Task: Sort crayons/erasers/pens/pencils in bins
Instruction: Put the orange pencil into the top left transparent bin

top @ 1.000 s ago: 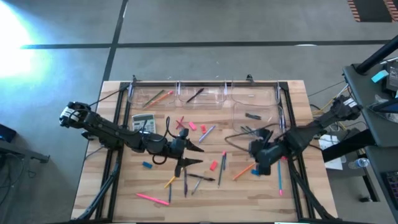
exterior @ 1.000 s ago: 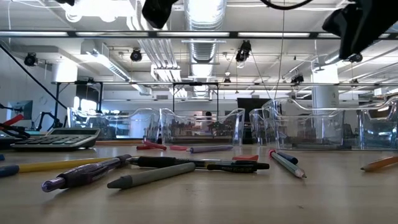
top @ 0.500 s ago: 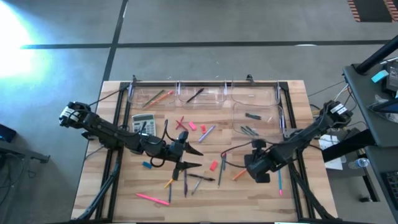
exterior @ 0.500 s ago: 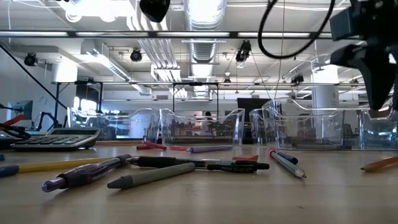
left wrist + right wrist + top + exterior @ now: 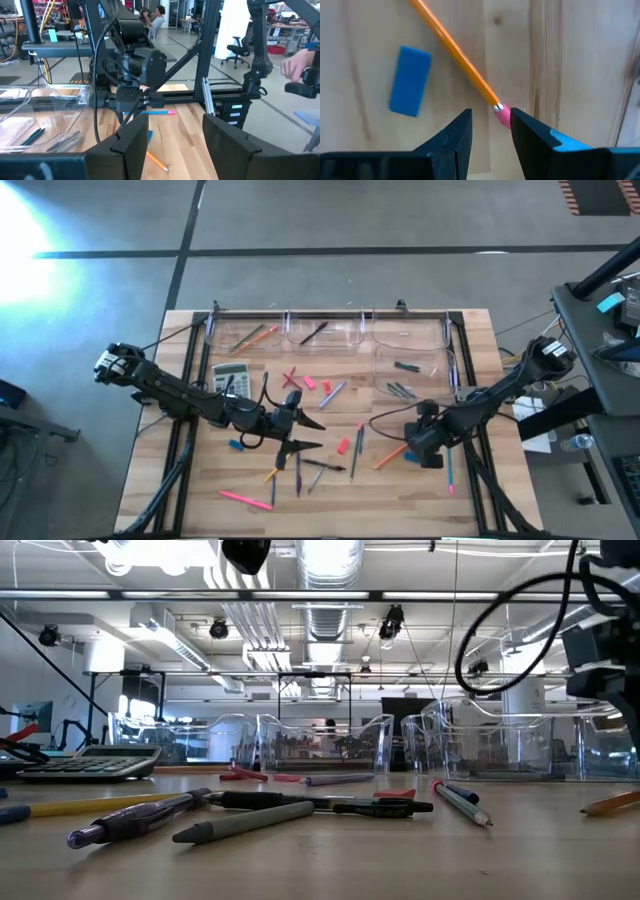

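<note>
My right gripper (image 5: 490, 129) points down, open, just over the table's right part (image 5: 422, 448). The pink eraser end (image 5: 502, 115) of an orange pencil (image 5: 455, 52) lies below the gap between its fingertips, close to one finger. A blue eraser (image 5: 410, 81) lies flat beside the pencil. My left gripper (image 5: 177, 150) is held level above the table's middle (image 5: 312, 433), open, with nothing between its fingers. Four clear bins (image 5: 320, 333) stand along the far edge and far right, with a few pens and pencils in them.
Pens and pencils (image 5: 300, 465) lie scattered on the near middle, with pink erasers (image 5: 325, 387) and a grey calculator (image 5: 230, 372) farther back. A pink-and-blue pencil (image 5: 450, 472) lies by the right rail. A person's hand (image 5: 296, 62) shows beyond the table.
My right gripper has come down toward the orange pencil and the blue eraser and has tipped to point more steeply downward. Nothing on the table has moved.
</note>
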Controlling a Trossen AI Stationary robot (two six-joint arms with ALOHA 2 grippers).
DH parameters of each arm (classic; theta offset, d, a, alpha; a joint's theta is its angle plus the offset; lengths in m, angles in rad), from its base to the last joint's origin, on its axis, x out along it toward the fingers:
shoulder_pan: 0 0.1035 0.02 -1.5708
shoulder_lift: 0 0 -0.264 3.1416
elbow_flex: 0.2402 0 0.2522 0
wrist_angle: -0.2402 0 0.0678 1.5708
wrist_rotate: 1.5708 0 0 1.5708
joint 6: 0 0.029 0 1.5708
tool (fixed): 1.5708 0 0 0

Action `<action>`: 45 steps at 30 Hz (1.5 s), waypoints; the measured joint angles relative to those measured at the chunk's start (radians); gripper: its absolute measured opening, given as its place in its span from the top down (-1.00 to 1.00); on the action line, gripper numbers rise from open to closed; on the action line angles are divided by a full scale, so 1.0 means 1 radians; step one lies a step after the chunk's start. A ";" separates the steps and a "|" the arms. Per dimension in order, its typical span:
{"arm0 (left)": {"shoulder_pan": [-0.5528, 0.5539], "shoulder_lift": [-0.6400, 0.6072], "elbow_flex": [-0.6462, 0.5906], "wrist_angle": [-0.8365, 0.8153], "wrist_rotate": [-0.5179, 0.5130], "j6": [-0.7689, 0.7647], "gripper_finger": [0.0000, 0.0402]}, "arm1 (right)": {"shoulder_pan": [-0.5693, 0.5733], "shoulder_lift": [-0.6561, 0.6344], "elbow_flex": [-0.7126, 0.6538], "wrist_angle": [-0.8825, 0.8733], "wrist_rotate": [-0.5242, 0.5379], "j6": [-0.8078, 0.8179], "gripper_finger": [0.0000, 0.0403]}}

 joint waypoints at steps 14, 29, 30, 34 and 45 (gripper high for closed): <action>0.000 0.000 -0.004 0.001 -0.001 0.000 0.14 | -0.001 0.021 -0.078 0.106 0.012 0.000 0.39; 0.001 0.000 -0.005 0.000 -0.002 0.000 0.14 | 0.000 0.047 -0.085 0.119 0.003 -0.019 0.80; 0.001 0.000 -0.005 0.000 -0.003 0.000 0.14 | 0.000 0.045 -0.084 0.118 0.003 -0.019 0.85; 0.001 0.000 -0.005 0.000 -0.002 0.000 0.14 | 0.000 0.028 -0.064 0.086 0.003 -0.019 0.91; 0.001 0.001 -0.006 -0.009 -0.003 -0.001 0.14 | 0.000 -0.056 0.059 -0.020 0.072 -0.029 0.93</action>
